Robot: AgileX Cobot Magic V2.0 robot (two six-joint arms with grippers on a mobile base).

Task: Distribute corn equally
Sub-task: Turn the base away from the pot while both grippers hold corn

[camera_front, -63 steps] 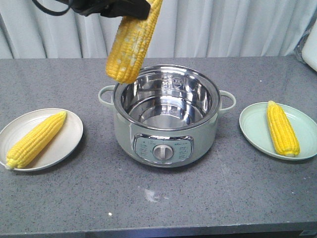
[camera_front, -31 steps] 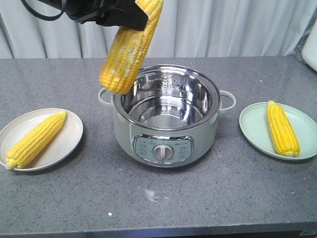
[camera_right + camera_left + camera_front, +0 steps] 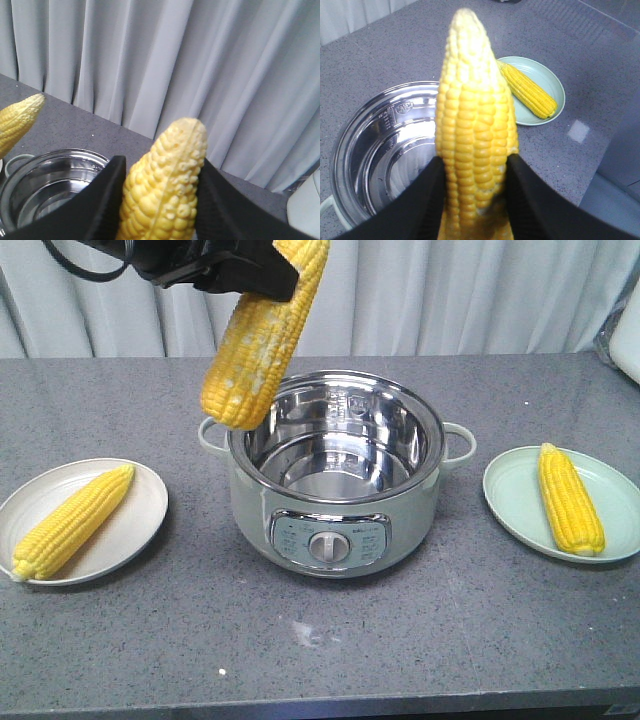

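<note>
Our left gripper [image 3: 474, 170] clamps a corn cob [image 3: 258, 340], tilted above the left rim of the pot [image 3: 250, 510]. Our right gripper [image 3: 161, 175] pinches a second cob [image 3: 175, 145] right of the pot. We see a third cob [image 3: 72, 520] plated left of the pot and a fourth cob [image 3: 570, 498] plated right.

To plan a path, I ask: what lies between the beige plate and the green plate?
The open metal pot stands between the beige plate and the green plate, touching neither; the front-facing view shows this.
</note>
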